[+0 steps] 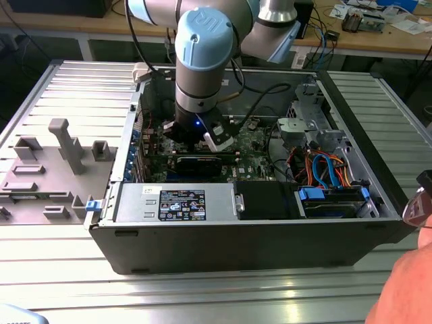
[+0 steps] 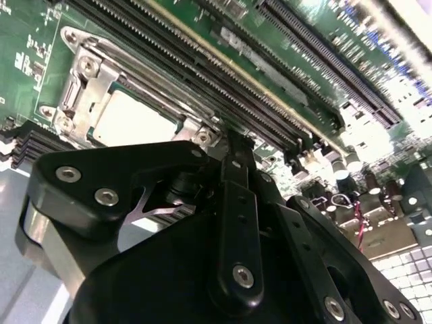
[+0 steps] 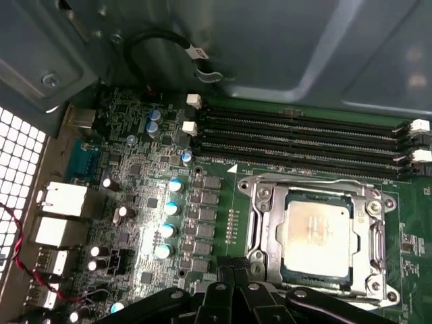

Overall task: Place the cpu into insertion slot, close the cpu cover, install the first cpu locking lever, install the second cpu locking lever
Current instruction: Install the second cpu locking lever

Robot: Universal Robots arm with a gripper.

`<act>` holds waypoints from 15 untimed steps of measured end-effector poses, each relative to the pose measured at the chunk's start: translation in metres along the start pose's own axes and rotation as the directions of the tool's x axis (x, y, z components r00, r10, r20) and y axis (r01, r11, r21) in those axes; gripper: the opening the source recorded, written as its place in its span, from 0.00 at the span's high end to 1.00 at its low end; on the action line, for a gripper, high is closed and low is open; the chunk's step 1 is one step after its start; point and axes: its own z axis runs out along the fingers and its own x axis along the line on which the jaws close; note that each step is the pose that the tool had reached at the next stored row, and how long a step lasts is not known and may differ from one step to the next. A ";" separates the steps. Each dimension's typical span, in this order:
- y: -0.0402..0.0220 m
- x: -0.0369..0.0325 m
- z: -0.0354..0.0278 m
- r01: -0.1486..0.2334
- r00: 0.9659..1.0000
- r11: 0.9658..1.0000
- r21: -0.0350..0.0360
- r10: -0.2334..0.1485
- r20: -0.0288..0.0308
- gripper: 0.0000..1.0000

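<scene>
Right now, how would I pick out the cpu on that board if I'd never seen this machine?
Find the green motherboard inside the open computer case, then the four long black memory slots. Beside them sits a silvery metal frame, the cpu cover; the cpu is the pale square plate in its cut-out, the board's only flat metallic square.

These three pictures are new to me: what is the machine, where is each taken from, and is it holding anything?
A blue-and-grey jointed robot arm reaches down into an open dark metal computer case standing on a ribbed metal table; that is the exterior view. The two wrist views come from cameras riding on the arm. Both show the black claw just above the green circuit board, beside the small square silvery-grey chip, which lies in its socket with the silvery metal frame plate down around it. The claw holds nothing visible.
</scene>
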 end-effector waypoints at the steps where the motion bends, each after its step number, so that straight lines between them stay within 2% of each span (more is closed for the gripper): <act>1: 0.0002 -0.0001 0.0006 0.001 1.000 1.000 0.001 -0.001 0.000 0.89; 3: -0.0001 -0.0001 0.0019 0.002 1.000 1.000 0.004 -0.002 -0.001 0.89; 8: -0.0007 -0.0002 0.0043 0.002 1.000 1.000 0.005 -0.002 -0.002 0.89; 10: 0.0006 -0.0005 0.0008 0.003 1.000 1.000 0.006 -0.003 0.000 0.89; 11: 0.0011 -0.0003 -0.0016 0.003 1.000 1.000 0.010 -0.003 -0.001 0.89; 14: 0.0011 -0.0006 -0.0023 0.002 1.000 1.000 0.020 -0.002 -0.003 0.89; 15: 0.0009 -0.0017 -0.0022 0.001 1.000 1.000 0.021 -0.001 -0.005 0.89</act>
